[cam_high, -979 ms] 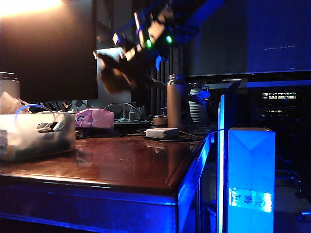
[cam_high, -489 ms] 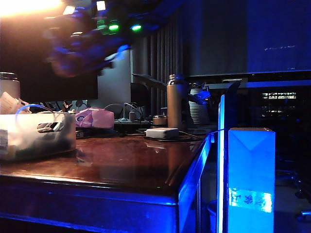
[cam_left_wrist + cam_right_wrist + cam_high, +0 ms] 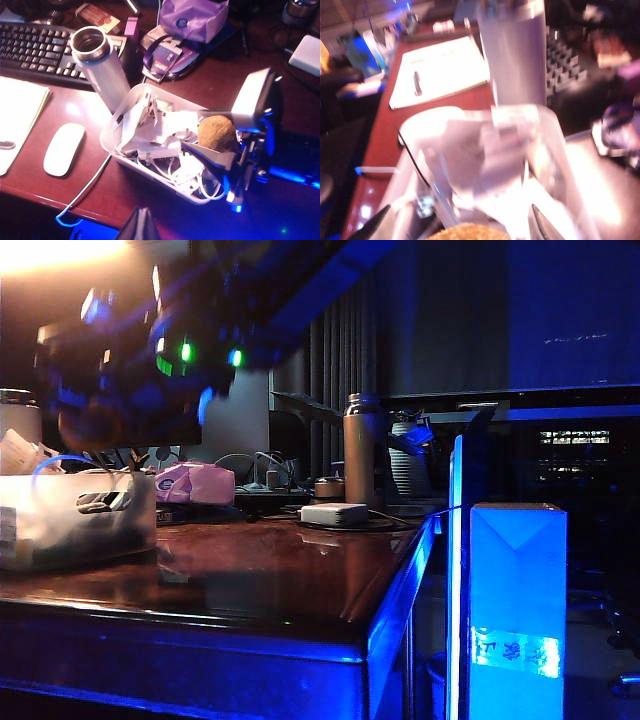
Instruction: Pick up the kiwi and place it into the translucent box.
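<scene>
Two grippers are reported, but only the right gripper [image 3: 220, 145] carries anything: the kiwi [image 3: 216, 132] is grasped between its dark fingers, and it is held above the box [image 3: 116, 131], over the end of the box that lies away from the steel bottle [image 3: 97, 62]. From the jaws, the box lies straight below, so the coming move is judged to be a short descent and then a release. No clear long axis of the kiwi can be read; from above it looks nearly round. The right arm is plainly the nearer one. Of the left gripper only a dark tip is seen, at the edge of the left wrist picture, and its jaws are shut on nothing.

In the exterior view the right gripper [image 3: 95, 425] is blurred, above the box [image 3: 75, 525] at the left of the table [image 3: 290, 580].

The kiwi [image 3: 467, 232] has a dull, fuzzy brown skin. The box is of frosted whitish plastic, low, with rounded corners, and it is already filled with white cables and crumpled paper, so the fruit will probably rest on top of a soft, uneven bed. The table is of glossy dark wood.
</scene>
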Controlling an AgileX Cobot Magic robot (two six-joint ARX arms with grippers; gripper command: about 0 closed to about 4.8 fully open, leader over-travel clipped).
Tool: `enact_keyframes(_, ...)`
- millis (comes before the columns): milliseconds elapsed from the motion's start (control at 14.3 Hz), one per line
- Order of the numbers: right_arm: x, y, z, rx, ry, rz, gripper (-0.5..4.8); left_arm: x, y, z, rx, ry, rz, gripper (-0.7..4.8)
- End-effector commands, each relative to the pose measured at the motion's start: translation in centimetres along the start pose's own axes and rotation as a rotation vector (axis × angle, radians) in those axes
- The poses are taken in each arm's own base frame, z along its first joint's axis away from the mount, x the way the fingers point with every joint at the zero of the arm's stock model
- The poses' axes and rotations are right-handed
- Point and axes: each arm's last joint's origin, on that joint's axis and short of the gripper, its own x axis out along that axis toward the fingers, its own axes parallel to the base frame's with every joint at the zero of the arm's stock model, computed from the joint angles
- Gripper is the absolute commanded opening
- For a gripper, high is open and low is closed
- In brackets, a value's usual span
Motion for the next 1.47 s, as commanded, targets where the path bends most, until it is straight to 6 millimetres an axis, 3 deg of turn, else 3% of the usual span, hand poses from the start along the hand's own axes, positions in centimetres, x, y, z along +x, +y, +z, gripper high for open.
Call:
enact_keyframes(70, 0.4, 0.6, 0.0, -0.018, -0.035, 0.036, 3.46, -0.2, 0.0, 0.1, -0.005, -0.012, -0.004, -0.03)
enact_keyframes(140, 0.4, 0.7, 0.0, -0.040, -0.038, 0.039, 3.59, -0.2, 0.0, 0.1, -0.004, -0.012, -0.004, -0.03)
enact_keyframes(210, 0.5, 1.0, 0.0, -0.067, -0.042, 0.043, 4.79, -0.2, 0.0, 0.1, -0.004, -0.012, -0.004, -0.03)
enact_keyframes(839, 0.3, 1.3, 1.5, -0.094, -0.116, 0.046, 4.79, -0.2, 0.0, -0.1, -0.003, 0.002, -0.005, -0.03)
enact_keyframes(979, -0.3, 1.2, 3.1, -0.098, -0.139, 0.018, 4.79, -0.2, 0.0, -0.1, -0.003, 0.003, -0.006, -0.03)
enact_keyframes(1049, -1.1, 1.0, 4.4, -0.093, -0.133, -0.016, 4.04, -0.2, -0.1, -0.1, -0.001, 0.002, -0.026, -0.03)
enact_keyframes(1119, -1.9, 0.9, 5.5, -0.097, -0.110, -0.039, 2.69, -0.2, -0.1, 0.0, 0.000, -0.001, -0.048, -0.03)
enact_keyframes(1259, -3.8, 0.5, 7.4, -0.079, -0.052, -0.071, 1.13, -0.2, -0.1, 0.0, 0.000, -0.002, -0.047, -0.03)
enact_keyframes(1328, -4.5, 0.6, 7.7, -0.059, 0.016, -0.080, -0.05, -0.2, -0.1, 0.0, 0.000, -0.003, -0.047, -0.03)
enact_keyframes(1468, -5.4, 0.5, 7.2, -0.014, 0.162, -0.071, -0.01, -0.2, -0.1, 0.0, -0.001, -0.008, -0.047, -0.03)
